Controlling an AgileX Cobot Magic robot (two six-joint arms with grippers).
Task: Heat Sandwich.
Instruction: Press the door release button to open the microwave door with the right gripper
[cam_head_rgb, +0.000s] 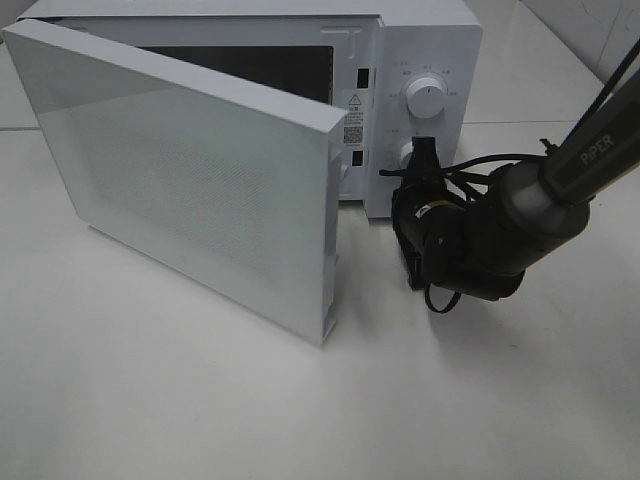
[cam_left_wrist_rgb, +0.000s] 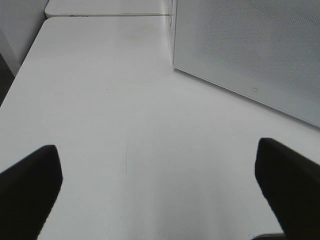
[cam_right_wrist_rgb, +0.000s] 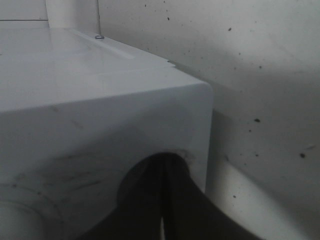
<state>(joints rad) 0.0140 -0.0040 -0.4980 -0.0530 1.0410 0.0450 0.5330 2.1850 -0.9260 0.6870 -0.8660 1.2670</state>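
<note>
A: Starting at the left, how was the left gripper (cam_left_wrist_rgb: 157, 165)?
B: It held nothing. Its fingers (cam_left_wrist_rgb: 30, 185) were spread wide over bare table (cam_left_wrist_rgb: 100, 100), facing the outer face of the door (cam_head_rgb: 190, 170). The high camera didn't catch it.
A: And the door?
B: It was partly open, hinged on the left side of the microwave (cam_head_rgb: 420, 40), which stood toward the table's far edge. The door's long face slanted from there toward the near edge.
A: Where was the sandwich?
B: No view showed it. The door hid most of the opening, and only a dark strip of the chamber (cam_head_rgb: 250, 65) showed above it. I'd guess it sat inside, but I couldn't tell.
A: Further right?
B: There was the control panel, with an upper knob (cam_head_rgb: 426, 98) and a lower knob (cam_head_rgb: 405, 155). The right gripper (cam_head_rgb: 424, 150) had its fingers pressed together, tips at the lower knob. Whether they touched the knob or sat just beside it, I couldn't tell. They pinched nothing I could see.
A: So what did the next move turn on?
B: The door, in my judgement. Its outer face looked toward the left gripper, so that was the nearer arm for pushing it shut. The right one was at the knobs, beyond the door's free edge, and it would need to part its fingers to turn one.
</note>
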